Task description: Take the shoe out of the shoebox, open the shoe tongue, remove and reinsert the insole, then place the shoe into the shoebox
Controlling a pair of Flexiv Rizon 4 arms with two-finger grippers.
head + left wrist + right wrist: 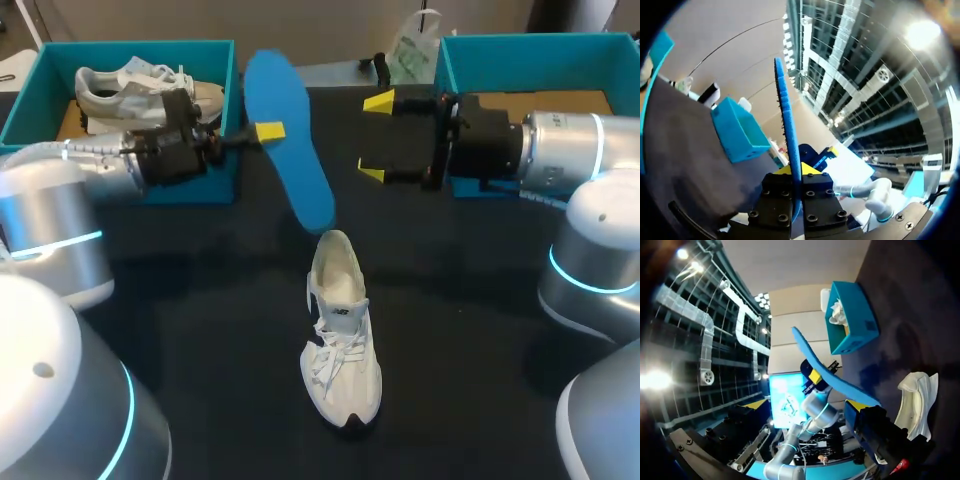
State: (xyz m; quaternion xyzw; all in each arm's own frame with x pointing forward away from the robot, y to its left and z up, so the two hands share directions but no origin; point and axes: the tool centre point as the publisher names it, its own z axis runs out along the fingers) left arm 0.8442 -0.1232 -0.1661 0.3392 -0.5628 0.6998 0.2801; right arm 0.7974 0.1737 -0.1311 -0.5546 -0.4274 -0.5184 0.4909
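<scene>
Head view: left gripper (268,132), stretched level from the left edge, pinches the blue insole (290,150) at upper centre; right gripper (376,138), level from the right, gapes wide; the shoe (342,335) stands lower centre.

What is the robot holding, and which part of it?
The left end effector pinches the blue insole by its side edge, near the middle. The right end effector holds nothing.

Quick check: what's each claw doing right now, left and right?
Left claw: closed on the flat blue foam insole.
Right claw: open, holding nothing.
</scene>
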